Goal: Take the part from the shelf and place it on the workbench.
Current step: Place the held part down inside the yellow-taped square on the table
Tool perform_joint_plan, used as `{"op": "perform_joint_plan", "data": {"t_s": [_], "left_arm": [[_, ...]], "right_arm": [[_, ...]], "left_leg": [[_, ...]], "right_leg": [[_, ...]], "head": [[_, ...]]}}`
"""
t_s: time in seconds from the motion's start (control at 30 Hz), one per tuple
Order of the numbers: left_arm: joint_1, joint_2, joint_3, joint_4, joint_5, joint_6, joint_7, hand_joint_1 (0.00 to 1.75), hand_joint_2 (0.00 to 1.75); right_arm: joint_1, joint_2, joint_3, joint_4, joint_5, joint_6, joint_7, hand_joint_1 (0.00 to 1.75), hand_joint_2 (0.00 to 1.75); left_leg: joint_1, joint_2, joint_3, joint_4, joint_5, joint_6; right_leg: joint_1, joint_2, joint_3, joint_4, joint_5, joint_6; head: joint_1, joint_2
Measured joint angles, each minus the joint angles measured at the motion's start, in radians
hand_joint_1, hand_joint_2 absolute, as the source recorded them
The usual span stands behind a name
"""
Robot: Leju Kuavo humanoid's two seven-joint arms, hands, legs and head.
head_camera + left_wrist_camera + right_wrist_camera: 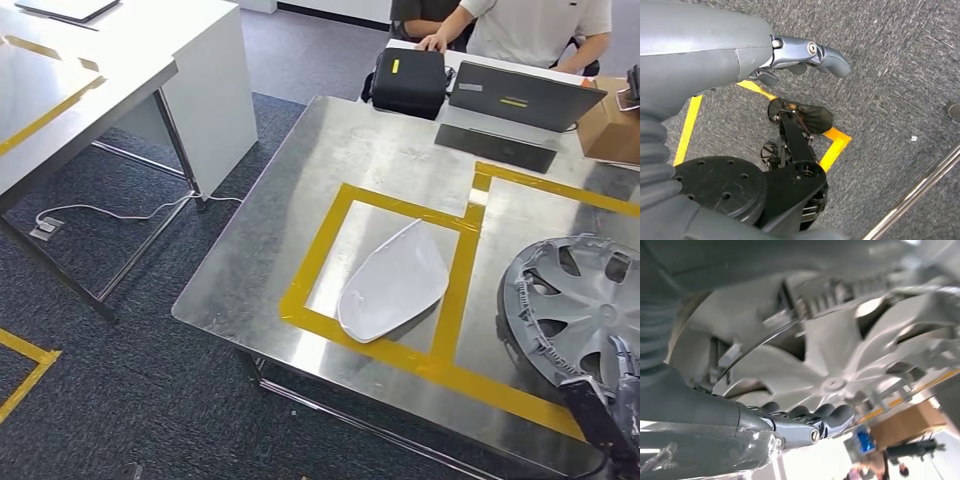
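Observation:
A grey wheel cover [581,300] is at the right end of the metal workbench [362,150], over the right yellow-taped square [528,190]. My right hand [615,400] is open above its near rim. In the right wrist view the dark fingers [806,412] stretch out over the upward face of the cover [828,355]. I cannot tell whether the cover rests on the bench. A white curved panel [392,285] lies in the left taped square. My left hand [798,52] hangs over the carpet, fingers stretched out and holding nothing.
At the bench's far side are a black bag [410,80], a dark laptop [521,95], a flat dark pad [494,147] and a cardboard box [610,125]. A person [528,25] sits behind them. A white desk [113,60] stands at the left across a carpeted aisle.

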Motion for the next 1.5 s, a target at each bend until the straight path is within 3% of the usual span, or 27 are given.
{"op": "perform_joint_plan", "data": {"t_s": [0.1,0.33,0.57,0.63,0.8,0.93,1.1,1.23,1.33,1.5], "left_arm": [[0.001,-0.001,0.0,0.0,0.0,0.008,0.0,0.0,0.0],[0.005,-0.005,0.001,0.0,0.0,-0.003,-0.021,0.0,0.0],[0.005,-0.009,0.006,0.0,-0.001,0.024,0.027,0.0,0.0],[0.005,-0.011,0.011,0.0,0.001,0.033,0.028,0.0,0.0],[0.006,-0.021,0.021,0.0,0.0,0.056,0.016,0.0,0.0],[0.007,-0.031,0.025,0.0,-0.006,0.091,0.007,0.0,0.0],[0.011,-0.049,0.027,0.0,-0.017,0.123,0.015,0.0,0.0],[0.014,-0.065,0.027,0.0,-0.025,0.139,0.022,0.0,0.0],[0.015,-0.076,0.025,0.0,-0.046,0.143,0.025,0.0,0.0],[0.018,-0.093,0.017,0.0,-0.073,0.14,0.029,0.0,0.0]], "right_arm": [[0.03,0.005,0.008,-0.077,-0.064,0.054,-0.006,0.0,0.0],[0.093,0.008,0.012,-0.226,-0.088,0.082,0.009,0.0,0.0],[0.138,0.007,0.018,-0.391,-0.225,0.201,-0.054,0.0,0.0],[0.149,0.007,0.019,-0.483,-0.229,0.144,-0.068,0.0,0.0],[0.183,0.008,-0.037,-0.724,-0.091,-0.155,-0.087,0.0,0.0],[0.22,0.026,-0.171,-0.893,-0.06,-0.323,-0.143,0.0,0.0],[0.204,0.15,-0.498,-1.08,-0.222,-0.248,-0.285,0.0,0.0],[0.166,0.264,-0.732,-1.171,-0.283,-0.249,-0.303,0.0,0.0],[0.137,0.34,-0.824,-1.179,-0.365,-0.273,-0.308,0.0,0.0],[0.091,0.43,-0.904,-1.016,-0.549,-0.353,-0.29,0.0,0.0]], "left_leg": [[0.0,0.0,0.0,0.0,0.0,0.0],[0.0,0.0,-0.002,0.0,0.001,-0.001],[0.0,0.0,-0.006,0.0,0.001,-0.001],[0.0,0.0,-0.006,0.0,0.001,-0.001],[0.0,0.0,-0.006,0.0,0.001,-0.001],[-0.001,0.0,-0.006,0.0,0.0,-0.001],[0.0,0.0,-0.005,-0.001,-0.001,-0.002],[0.0,0.0,-0.005,-0.002,-0.001,-0.002],[0.001,0.0,-0.005,-0.002,-0.001,-0.003],[0.001,0.0,-0.004,-0.002,-0.001,-0.003]], "right_leg": [[0.0,-0.001,-0.005,0.0,0.0,0.0],[0.0,-0.001,-0.004,0.0,0.0,0.0],[0.0,-0.001,-0.005,0.002,0.001,0.0],[0.0,-0.001,-0.006,0.002,0.0,0.0],[0.0,-0.001,-0.013,0.002,-0.002,-0.003],[-0.001,-0.002,-0.014,0.002,-0.002,-0.003],[0.0,-0.001,-0.014,0.002,-0.003,-0.003],[0.0,-0.001,-0.014,0.002,-0.004,-0.004],[0.001,0.0,-0.014,0.002,-0.004,-0.005],[0.001,-0.001,-0.012,0.002,-0.005,-0.006]], "head": [[0.0,0.0],[-0.001,0.0],[-0.001,0.0],[0.0,0.0],[-0.001,0.0],[-0.001,0.0],[-0.001,0.0],[-0.001,0.0],[-0.001,0.0],[-0.001,0.0]]}}
